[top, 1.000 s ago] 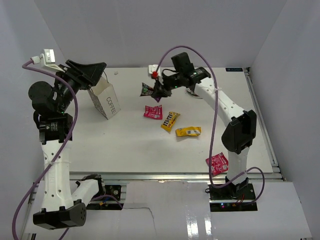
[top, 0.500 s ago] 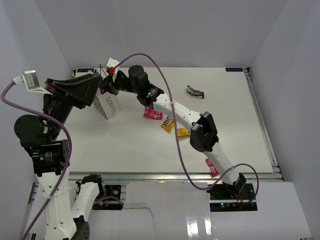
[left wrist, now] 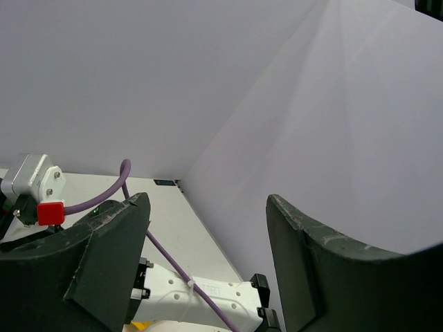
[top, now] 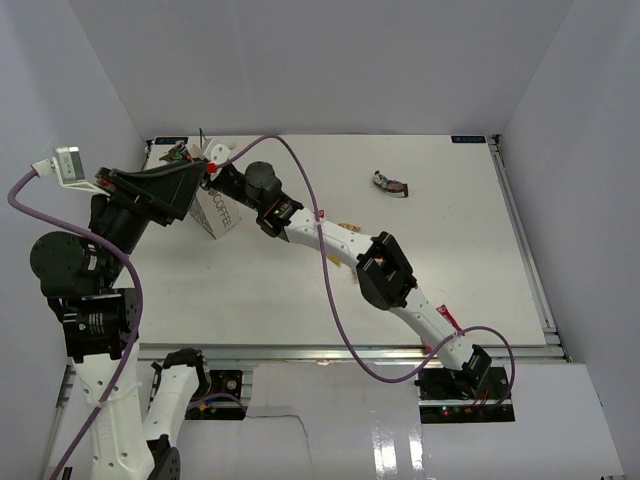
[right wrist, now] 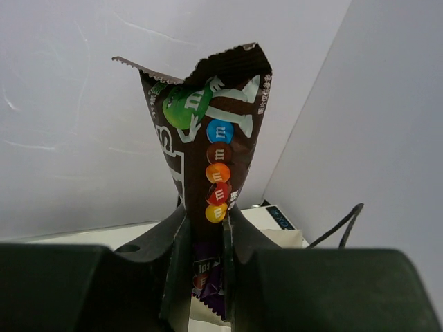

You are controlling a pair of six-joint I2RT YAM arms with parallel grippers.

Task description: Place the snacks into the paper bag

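Bag mouth and contents hidden in the top view beneath the left gripper (left wrist: 206, 207); its fingers are spread wide, holding nothing. White COFFEE paper bag (top: 222, 213) stands far left. Right gripper (right wrist: 204, 266) pinches a brown M&M's packet (right wrist: 216, 159) upright, close by the bag; whether over its mouth, cannot tell. Right arm (top: 385, 275) stretches across the table, covering most packets. One dark packet (top: 390, 184) lies at the back, well apart.
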